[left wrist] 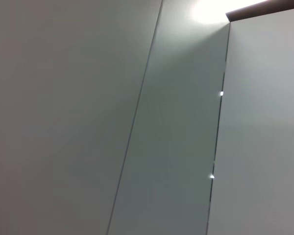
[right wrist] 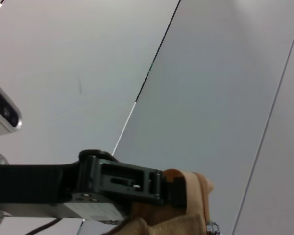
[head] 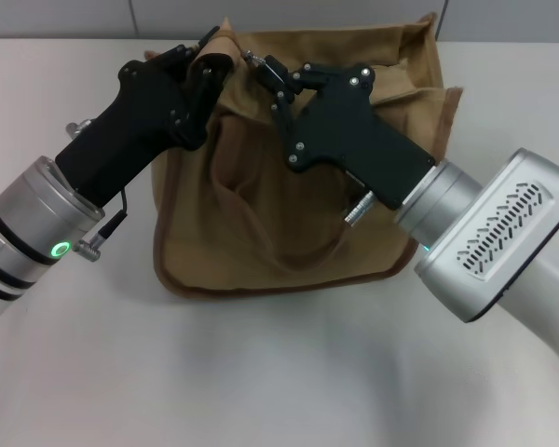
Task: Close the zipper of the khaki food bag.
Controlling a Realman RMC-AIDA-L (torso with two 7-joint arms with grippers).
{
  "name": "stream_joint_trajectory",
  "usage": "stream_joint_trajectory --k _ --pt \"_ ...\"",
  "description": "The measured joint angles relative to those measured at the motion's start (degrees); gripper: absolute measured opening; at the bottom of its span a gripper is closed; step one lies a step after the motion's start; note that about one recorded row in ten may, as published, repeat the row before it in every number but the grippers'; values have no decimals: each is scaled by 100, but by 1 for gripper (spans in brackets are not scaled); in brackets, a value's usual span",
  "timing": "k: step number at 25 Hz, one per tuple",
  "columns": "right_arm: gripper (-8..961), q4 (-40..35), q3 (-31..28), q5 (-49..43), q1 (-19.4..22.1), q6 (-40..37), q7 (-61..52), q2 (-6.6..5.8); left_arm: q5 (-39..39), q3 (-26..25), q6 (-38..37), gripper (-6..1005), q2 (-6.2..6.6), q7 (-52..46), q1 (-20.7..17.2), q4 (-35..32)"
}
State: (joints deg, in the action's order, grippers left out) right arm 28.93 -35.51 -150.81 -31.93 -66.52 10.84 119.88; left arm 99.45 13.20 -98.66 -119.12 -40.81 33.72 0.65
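Note:
The khaki food bag (head: 261, 214) stands in the middle of the table in the head view, its top sagging open toward the back right. My left gripper (head: 208, 63) is at the bag's top left corner, shut on a fold of its fabric. In the right wrist view the same left gripper (right wrist: 164, 188) pinches the khaki cloth (right wrist: 191, 196). Just to its right, my right gripper (head: 264, 68) is shut on the small silver pull tab (head: 250, 58) of the zipper. The arms hide the rest of the zipper line.
The bag rests on a white table (head: 261, 372), with bare surface in front of it and on both sides. Grey wall panels (head: 74, 19) rise behind the table. The left wrist view holds only wall panels (left wrist: 88, 122).

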Motion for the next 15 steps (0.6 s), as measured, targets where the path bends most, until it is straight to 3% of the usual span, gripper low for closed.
stream_joint_trajectory --k 15 --pt "2 -20 -74 32 155 -59 -41 0 -26 -73 -3 24 11 4 -76 -33"
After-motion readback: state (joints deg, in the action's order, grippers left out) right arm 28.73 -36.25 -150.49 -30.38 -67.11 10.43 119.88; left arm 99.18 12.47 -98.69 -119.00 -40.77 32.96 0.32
